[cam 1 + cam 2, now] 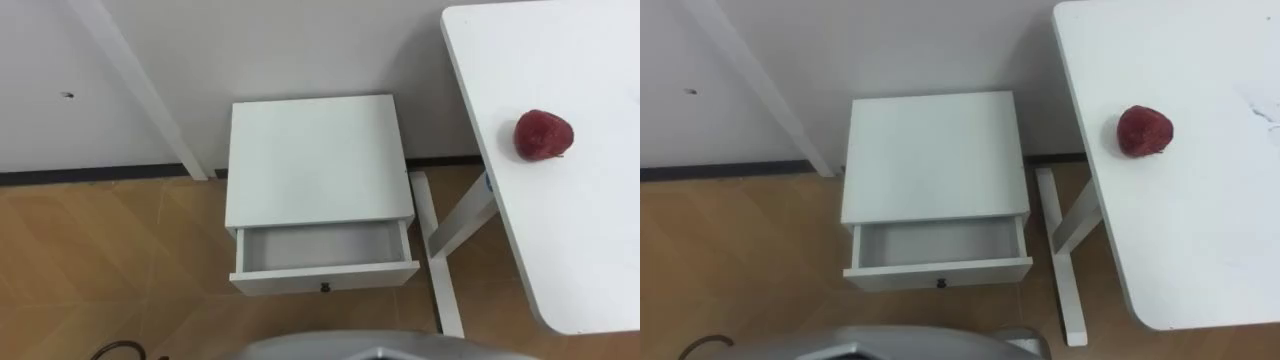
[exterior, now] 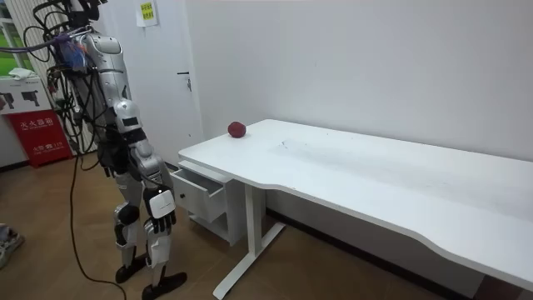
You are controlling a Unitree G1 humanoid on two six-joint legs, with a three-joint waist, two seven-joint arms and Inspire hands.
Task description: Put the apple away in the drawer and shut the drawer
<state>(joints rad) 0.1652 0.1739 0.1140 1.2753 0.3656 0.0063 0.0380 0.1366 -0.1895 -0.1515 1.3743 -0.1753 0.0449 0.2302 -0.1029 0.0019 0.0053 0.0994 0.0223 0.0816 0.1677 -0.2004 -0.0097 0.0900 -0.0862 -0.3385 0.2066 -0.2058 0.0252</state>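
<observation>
Since the drawer stands open for loading, apple sits on table right of it; right hand hangs short of it, fingers: open.

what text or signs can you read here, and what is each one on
Small sign on the door, room view: print too small to read.
Red board at the room view's left: white print, too blurred to read.
Nightstand, table, apple: no print seen.
</observation>
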